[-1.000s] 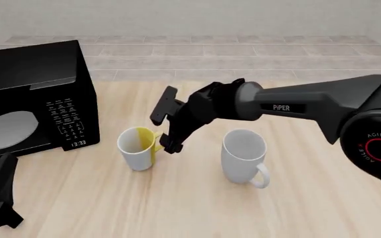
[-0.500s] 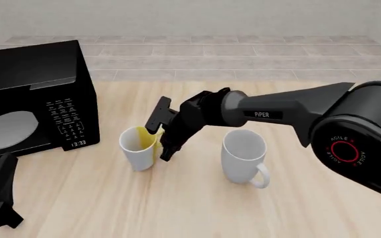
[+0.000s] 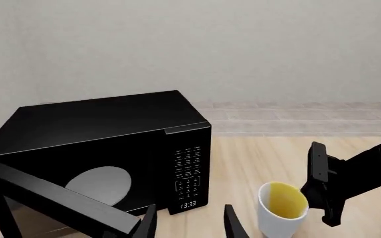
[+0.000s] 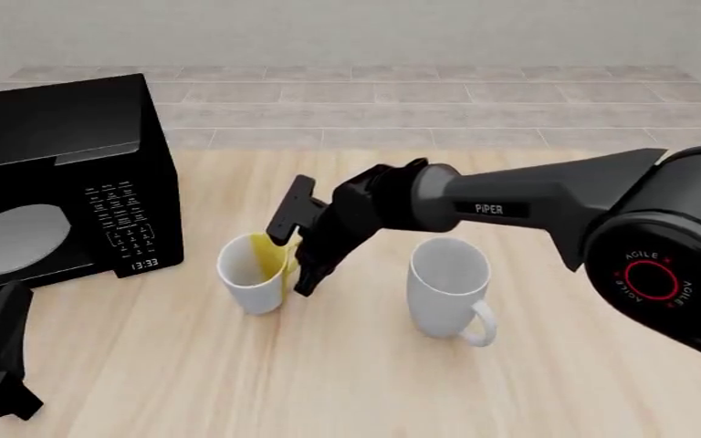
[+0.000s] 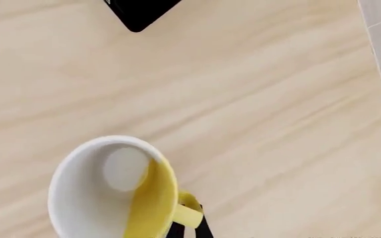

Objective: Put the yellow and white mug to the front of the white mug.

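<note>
My right fingers [image 4: 293, 245] are closed on the yellow handle of the short yellow and white ceramic mug [image 4: 255, 272]. That mug is tilted in my grip, well to the left of the taller plain white mug [image 4: 449, 288] and just right of the black microwave oven [image 4: 58, 178]. My left fingers [image 3: 190, 225] hang slightly parted, holding nothing, near the microwave's front.
</note>
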Controlling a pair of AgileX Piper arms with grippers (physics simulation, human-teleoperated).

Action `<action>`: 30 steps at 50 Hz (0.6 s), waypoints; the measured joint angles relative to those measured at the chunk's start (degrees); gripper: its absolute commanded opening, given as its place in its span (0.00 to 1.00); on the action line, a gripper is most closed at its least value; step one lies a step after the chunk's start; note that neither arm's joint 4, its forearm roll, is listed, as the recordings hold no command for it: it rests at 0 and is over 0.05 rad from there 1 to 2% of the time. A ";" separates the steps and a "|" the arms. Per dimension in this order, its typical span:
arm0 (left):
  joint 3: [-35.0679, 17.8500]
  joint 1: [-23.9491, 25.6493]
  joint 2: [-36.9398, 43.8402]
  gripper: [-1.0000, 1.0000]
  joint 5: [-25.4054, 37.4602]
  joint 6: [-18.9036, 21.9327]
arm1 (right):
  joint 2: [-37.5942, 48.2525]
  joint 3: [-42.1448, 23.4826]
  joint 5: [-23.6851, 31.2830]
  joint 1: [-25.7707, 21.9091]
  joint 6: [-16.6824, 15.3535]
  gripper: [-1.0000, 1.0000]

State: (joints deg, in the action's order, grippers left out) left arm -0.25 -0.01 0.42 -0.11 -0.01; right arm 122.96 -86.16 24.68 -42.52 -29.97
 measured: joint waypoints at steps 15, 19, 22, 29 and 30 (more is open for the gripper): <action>0.00 0.00 0.00 1.00 0.00 0.00 | -3.18 2.30 -0.05 0.91 -0.96 0.00; 0.00 0.00 0.00 1.00 0.00 0.00 | -4.28 3.01 -0.14 1.28 -1.19 0.00; 0.00 0.00 0.00 1.00 0.00 0.00 | -5.11 3.59 -0.24 1.56 -1.34 0.00; 0.00 0.00 0.00 1.00 0.00 0.00 | -7.28 4.96 -0.65 2.20 -1.81 0.00; 0.00 0.00 0.00 1.00 0.00 0.00 | -7.59 5.15 -0.72 2.29 -1.89 0.00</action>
State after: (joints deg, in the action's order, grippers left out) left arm -0.25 -0.01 0.42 -0.11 -0.01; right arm 115.37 -81.01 23.96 -40.23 -31.86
